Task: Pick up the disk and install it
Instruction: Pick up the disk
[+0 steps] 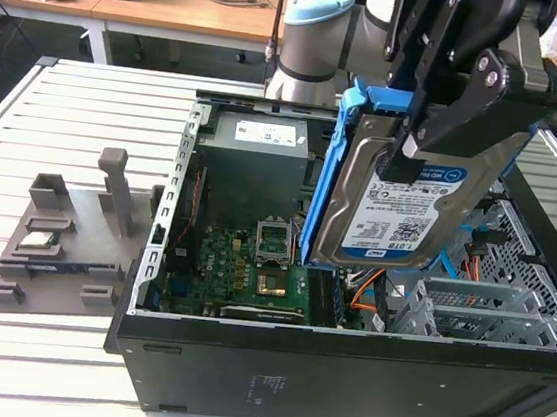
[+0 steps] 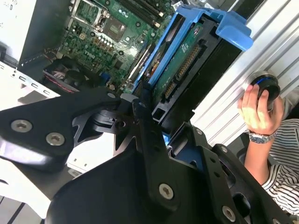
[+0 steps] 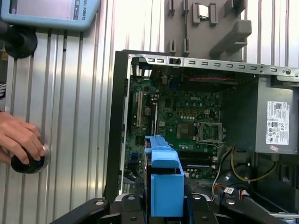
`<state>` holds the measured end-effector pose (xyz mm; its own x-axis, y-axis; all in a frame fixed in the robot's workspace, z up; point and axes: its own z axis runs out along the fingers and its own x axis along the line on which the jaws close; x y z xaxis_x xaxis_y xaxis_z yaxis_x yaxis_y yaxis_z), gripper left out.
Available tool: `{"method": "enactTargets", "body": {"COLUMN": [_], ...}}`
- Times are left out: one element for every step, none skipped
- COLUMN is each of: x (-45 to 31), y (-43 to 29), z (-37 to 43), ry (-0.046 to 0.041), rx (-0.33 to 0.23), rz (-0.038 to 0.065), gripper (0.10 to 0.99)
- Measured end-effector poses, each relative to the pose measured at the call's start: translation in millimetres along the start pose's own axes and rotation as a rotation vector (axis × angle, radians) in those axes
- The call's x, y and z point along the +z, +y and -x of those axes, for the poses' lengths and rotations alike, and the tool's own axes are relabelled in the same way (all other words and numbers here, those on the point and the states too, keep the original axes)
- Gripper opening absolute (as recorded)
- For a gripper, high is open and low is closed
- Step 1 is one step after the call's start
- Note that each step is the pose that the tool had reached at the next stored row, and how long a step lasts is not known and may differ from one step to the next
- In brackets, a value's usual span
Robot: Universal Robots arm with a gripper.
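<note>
The disk (image 1: 404, 208) is a silver hard drive with a white-and-blue label and a blue bracket around its edges. It hangs tilted on edge above the open computer case (image 1: 340, 377). My gripper (image 1: 405, 158) is shut on the disk, one black finger lying across its labelled face. In the second wrist view the disk (image 2: 184, 63) shows its green circuit side between the black fingers of the gripper (image 2: 152, 109). In the first wrist view the disk's blue bracket (image 3: 163, 184) sticks out from the gripper (image 3: 163, 212) over the motherboard (image 3: 187, 121).
The case holds a motherboard (image 1: 242, 265), a grey power supply (image 1: 254, 155) and a grey metal drive cage (image 1: 469, 301) with blue tabs and orange cables. A grey fixture (image 1: 64, 234) lies at the exterior view's left. A person's hand (image 3: 21, 140) rests on a black knob beside the case.
</note>
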<state>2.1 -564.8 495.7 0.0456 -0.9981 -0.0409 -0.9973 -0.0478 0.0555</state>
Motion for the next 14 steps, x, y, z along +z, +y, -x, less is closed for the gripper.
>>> {"method": "enactTargets", "body": {"x": [-0.1,-0.3,-0.6,-0.8,-1.1,-1.3,-1.5,-1.7,-1.8,-2.0,-2.3,-2.5,-2.6,-2.7], "y": [-2.4,-6.0,-9.4,-15.0,-18.4,-21.9,-26.1,-30.3,-32.5,-34.4,-39.8,-43.5,-45.9,-48.9], "z": [-0.1,-0.2,-0.4,-0.7,-0.8,-1.0,-1.2,-1.4,-1.5,-1.6,-1.8,-2.0,-2.1,-2.3], "ry": [0.0003,0.0004,0.0005,0.0006,0.0009,0.0009,0.001,0.001,0.0011,0.0012,0.0015,0.0017,0.0019,0.0022], "rx": [0.0,0.0,0.0,0.0,0.0,0.0,0.0,0.0,0.0,0.0,0.0,0.0,0.0,0.0], "rz": [0.0,0.0,0.0,0.0,0.001,0.001,0.001,0.001,0.001,0.002,0.002,0.002,0.003,0.003], "gripper": [0.369,0.369,0.369,0.369,0.369,0.369,0.369,0.369,0.369,0.369,0.369,0.369,0.369,0.369]}}
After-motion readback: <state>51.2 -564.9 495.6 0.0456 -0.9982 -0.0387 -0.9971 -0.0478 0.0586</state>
